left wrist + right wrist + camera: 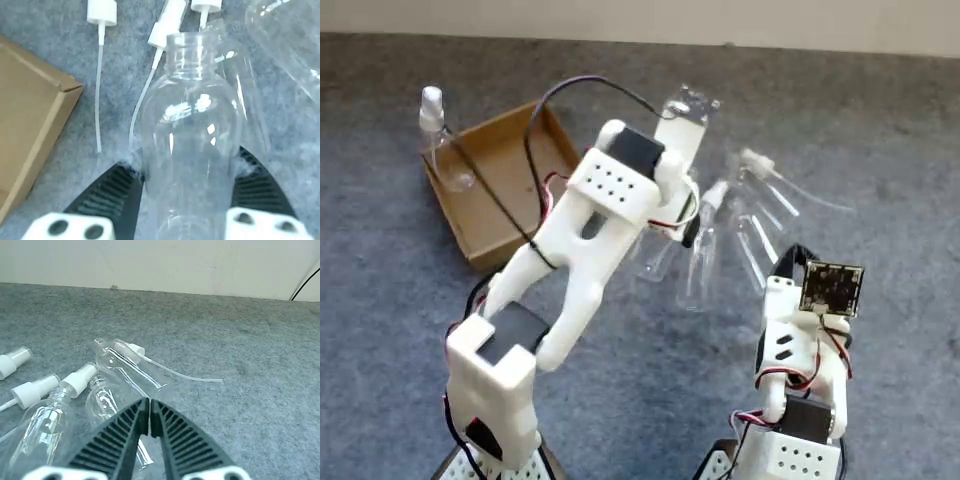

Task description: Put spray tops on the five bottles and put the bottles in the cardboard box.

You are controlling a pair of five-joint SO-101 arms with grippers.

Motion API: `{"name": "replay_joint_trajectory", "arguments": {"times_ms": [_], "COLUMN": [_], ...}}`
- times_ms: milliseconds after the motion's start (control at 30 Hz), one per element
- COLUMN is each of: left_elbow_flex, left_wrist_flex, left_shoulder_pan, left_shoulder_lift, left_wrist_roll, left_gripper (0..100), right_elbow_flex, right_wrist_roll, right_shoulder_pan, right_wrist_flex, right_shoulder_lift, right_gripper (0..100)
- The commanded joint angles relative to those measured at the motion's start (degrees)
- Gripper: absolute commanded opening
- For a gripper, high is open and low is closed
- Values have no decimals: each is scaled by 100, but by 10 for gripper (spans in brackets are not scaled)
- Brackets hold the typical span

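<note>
My left gripper (pixel 187 172) is shut on a clear bottle (pixel 192 115) whose open neck has no top; it is held above the carpet. Beyond the neck lie loose spray tops (pixel 101 12) with long tubes, a second one (pixel 167 27) beside the first. The cardboard box (pixel 505 185) stands at the back left with one capped bottle (pixel 442 150) in it. My right gripper (pixel 149 412) is shut on nothing, low over several bottles (pixel 125 365) lying on the carpet. Loose spray tops (pixel 80 380) lie among these.
Grey carpet covers the whole floor. A box corner (pixel 35 115) lies close beside the left gripper. Another clear bottle (pixel 685 118) shows just past the left arm's wrist. A spray top with a long tube (pixel 137 351) lies among the bottles. A pale wall (pixel 160 262) runs along the back.
</note>
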Motion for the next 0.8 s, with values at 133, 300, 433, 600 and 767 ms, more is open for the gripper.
{"name": "replay_joint_trajectory", "arguments": {"times_ms": [133, 300, 433, 600, 767], "left_elbow_flex": [-295, 66, 1015, 2185, 3345], "left_wrist_flex": [633, 642, 615, 598, 53], "left_shoulder_pan": [-295, -611, -602, -629, -629], "left_shoulder_lift": [-1771, -2686, -3556, -4646, -5543], "left_wrist_roll": [26, 26, 26, 18, 18], "left_gripper": [137, 140, 141, 141, 141], "right_elbow_flex": [611, 286, -593, -1631, -1938], "right_wrist_roll": [70, 79, 88, 193, 1143], "right_shoulder_pan": [-426, 180, 374, 356, 180], "right_wrist_flex": [31, 66, 840, 1270, 1279], "right_shoulder_lift": [-40, -40, -40, -40, -31], "right_gripper": [13, 14, 14, 14, 14]}}
